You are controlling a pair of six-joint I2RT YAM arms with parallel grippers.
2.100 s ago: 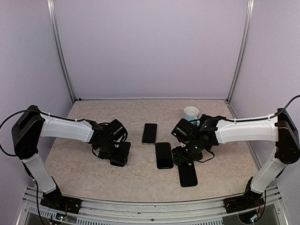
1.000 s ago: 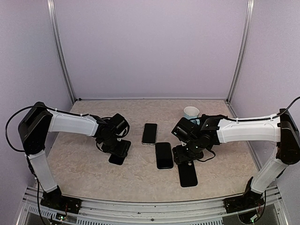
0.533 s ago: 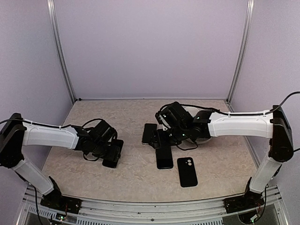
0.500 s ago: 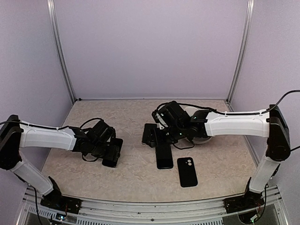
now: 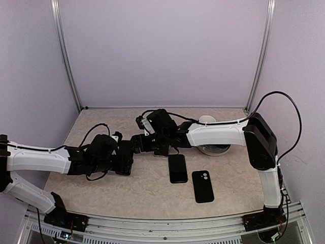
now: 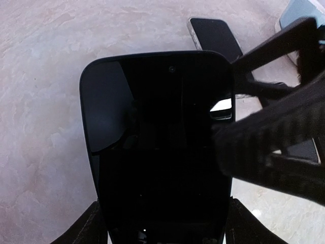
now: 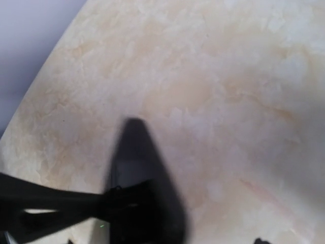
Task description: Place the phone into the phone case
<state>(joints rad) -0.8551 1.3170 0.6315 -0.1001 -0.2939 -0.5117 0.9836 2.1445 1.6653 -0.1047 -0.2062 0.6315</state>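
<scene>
While the phone is pinched in the left gripper, its case lies well apart

Because the phone [image 6: 157, 147] is a thin, rigid slab with a glossy glass face, it will probably be slippery and quick to crack if dropped, though light enough for one arm. It sits left of the table's centre, where the left gripper [image 6: 163, 222] has its fingers pressed against the two long edges near one end. That looks the right place to hold it: the edges give a firm purchase and leave the back free to seat in the case. The right gripper [image 5: 136, 144] reaches across from the right with its jaws spread beside the phone's right edge. Whether a finger touches the glass cannot be told, as that wrist view is blurred. The phone case [image 5: 203, 186] lies flat near the front, right of centre, with its camera cut-out at the far end. It looks like a thin shell that may flex or slide when pressed, so it likely needs bracing.

A second phone [image 5: 177, 168] lies flat just left of the case, and a third phone [image 5: 162, 150] sits farther back, partly under the right arm. The table [image 5: 91, 127] is a pale, smooth, marbled top, closed on three sides by plain lilac panels with metal posts at the far corners
</scene>
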